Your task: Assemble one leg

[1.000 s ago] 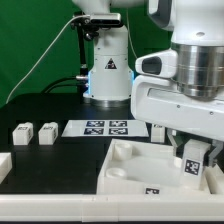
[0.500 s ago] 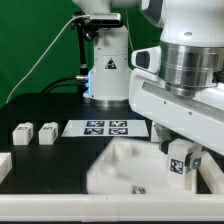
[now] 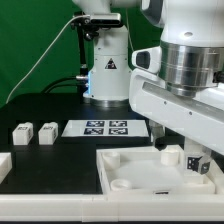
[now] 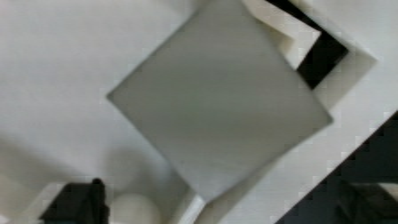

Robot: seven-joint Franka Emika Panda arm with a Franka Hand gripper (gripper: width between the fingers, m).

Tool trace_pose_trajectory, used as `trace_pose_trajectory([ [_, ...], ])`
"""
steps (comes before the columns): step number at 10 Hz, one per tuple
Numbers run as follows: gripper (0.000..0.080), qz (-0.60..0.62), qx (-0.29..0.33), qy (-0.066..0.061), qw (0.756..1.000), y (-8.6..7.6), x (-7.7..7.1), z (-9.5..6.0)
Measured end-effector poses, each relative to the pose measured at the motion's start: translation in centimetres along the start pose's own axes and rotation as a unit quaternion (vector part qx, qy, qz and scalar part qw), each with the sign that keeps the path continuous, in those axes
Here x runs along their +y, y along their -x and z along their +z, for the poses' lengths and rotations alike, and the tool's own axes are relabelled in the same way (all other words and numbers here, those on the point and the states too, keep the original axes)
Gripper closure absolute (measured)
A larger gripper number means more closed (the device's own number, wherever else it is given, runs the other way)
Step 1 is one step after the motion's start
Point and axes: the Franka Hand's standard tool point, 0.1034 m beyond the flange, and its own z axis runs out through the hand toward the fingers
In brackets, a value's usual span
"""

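A leg (image 3: 197, 163), a small white block with a marker facing the camera, stands upright on the right part of the large white panel (image 3: 130, 172). My gripper (image 3: 186, 155) hangs right over it with the fingers set wide apart, open; the leg is near the finger on the exterior view's right. I cannot tell if they touch. Two more legs (image 3: 21, 132) (image 3: 46, 132) lie at the exterior view's left. The wrist view is blurred: the panel (image 4: 214, 110) fills it, two dark fingers show, and the leg stands between the fingers of the gripper (image 4: 222, 208).
The marker board (image 3: 97, 127) lies behind the panel, in front of the robot base (image 3: 105, 75). A white piece (image 3: 3, 165) sits at the exterior view's far left edge. The table is black.
The panel was skewed and tilted under the hand; now it lies flat and square to the table edge. The leg on it has shifted to the exterior view's right. The hand has barely moved in the last half second.
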Motion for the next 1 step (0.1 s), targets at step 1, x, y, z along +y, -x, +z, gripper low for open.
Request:
trace_pose_trajectory([
  [1, 0.0151, 0.0, 0.0, 0.0, 1.0, 0.0, 0.0, 0.0],
])
